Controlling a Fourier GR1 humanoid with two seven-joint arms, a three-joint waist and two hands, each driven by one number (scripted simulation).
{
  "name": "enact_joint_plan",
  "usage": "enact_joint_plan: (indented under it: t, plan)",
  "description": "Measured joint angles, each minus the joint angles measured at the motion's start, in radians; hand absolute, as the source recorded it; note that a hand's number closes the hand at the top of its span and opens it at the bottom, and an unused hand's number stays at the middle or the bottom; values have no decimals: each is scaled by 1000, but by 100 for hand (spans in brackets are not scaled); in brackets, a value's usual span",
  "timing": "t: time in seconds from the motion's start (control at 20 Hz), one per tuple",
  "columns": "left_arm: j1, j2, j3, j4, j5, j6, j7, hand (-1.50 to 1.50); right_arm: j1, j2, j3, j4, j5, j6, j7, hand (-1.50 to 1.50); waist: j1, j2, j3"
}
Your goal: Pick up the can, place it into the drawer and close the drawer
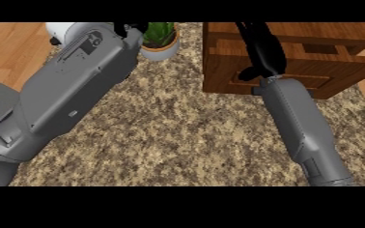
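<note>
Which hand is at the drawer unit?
The right hand, stretched over the wooden drawer unit; the left hand sits by the potted plant.

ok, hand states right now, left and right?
Left hand: barely in view, cannot tell.
Right hand: open, stretched out over the wooden drawer unit, nothing visible in it.

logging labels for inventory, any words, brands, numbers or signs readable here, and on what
None: no text can be read. The wooden drawer unit, the plant pot, the counter, the left forearm and the right forearm bear no lettering.
</note>
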Motion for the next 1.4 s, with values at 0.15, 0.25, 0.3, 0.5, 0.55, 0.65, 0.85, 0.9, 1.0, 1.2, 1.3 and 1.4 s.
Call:
enact_joint_plan:
  t: [0.15,0.25,0.3,0.5,0.55,0.65,0.85,0.9,1.0,1.2,1.3,1.4]
  plan:
    - [27,9,9,-27,-8,0,-2,-150,-45,-7,-26,83,3,-65,-16,-150,4,3,-1]
    - [25,24,20,-45,-8,-2,15,-150,-79,-11,-42,138,9,-99,-10,-150,7,6,1]
    - [19,32,22,-46,-11,2,28,-150,-96,-11,-49,164,11,-115,-7,-150,6,8,3]
    - [28,56,19,-86,-26,3,52,-150,-155,-28,-85,269,9,-180,-9,-150,20,21,11]
    - [24,57,18,-94,-31,8,61,-150,-171,-32,-92,292,9,-191,-9,-150,20,23,12]
    - [41,66,13,-121,-39,10,66,-150,-197,-46,-106,332,5,-211,-16,-150,25,25,13]
    - [54,79,20,-141,-50,4,72,-150,-259,-52,-116,402,18,-232,3,-150,32,33,16]
    - [55,82,19,-147,-53,4,76,-150,-273,-60,-119,419,20,-228,5,-150,35,37,18]
    - [60,87,20,-159,-58,4,81,-150,-296,-73,-124,446,23,-227,7,-150,38,42,21]
    - [70,114,25,-190,-59,-4,110,-150,-330,-86,-129,494,32,-219,15,-150,46,48,24]
    - [75,107,21,-209,-63,6,114,-150,-345,-83,-133,511,30,-209,9,-150,55,48,23]
    - [81,106,21,-217,-67,7,116,-150,-364,-71,-141,527,18,-181,-19,-150,57,50,23]
